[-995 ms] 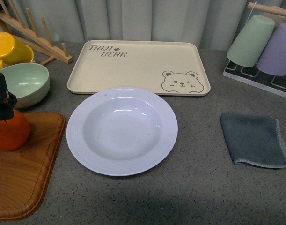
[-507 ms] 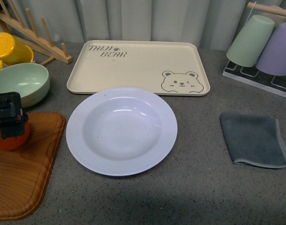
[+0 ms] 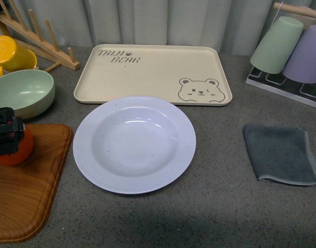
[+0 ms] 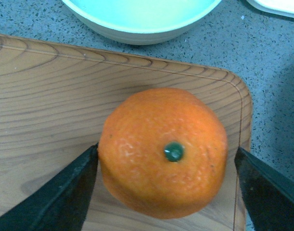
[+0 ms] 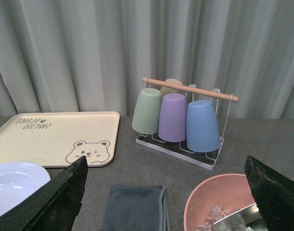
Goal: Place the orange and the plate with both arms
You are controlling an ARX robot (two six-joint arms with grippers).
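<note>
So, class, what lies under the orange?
A wooden board with a raised rim; the orange sits on it. The spot directly beneath the fruit is covered by the fruit itself.

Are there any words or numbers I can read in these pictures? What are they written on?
"BEAR": printed on the beige tray, near its far left corner.
The word above it: curly letters, maybe "TAIJI"; I cannot read it for sure.
The same print in the right wrist view: small, but roughly readable.
No words or numbers show on the plate, the orange or the cups.
</note>
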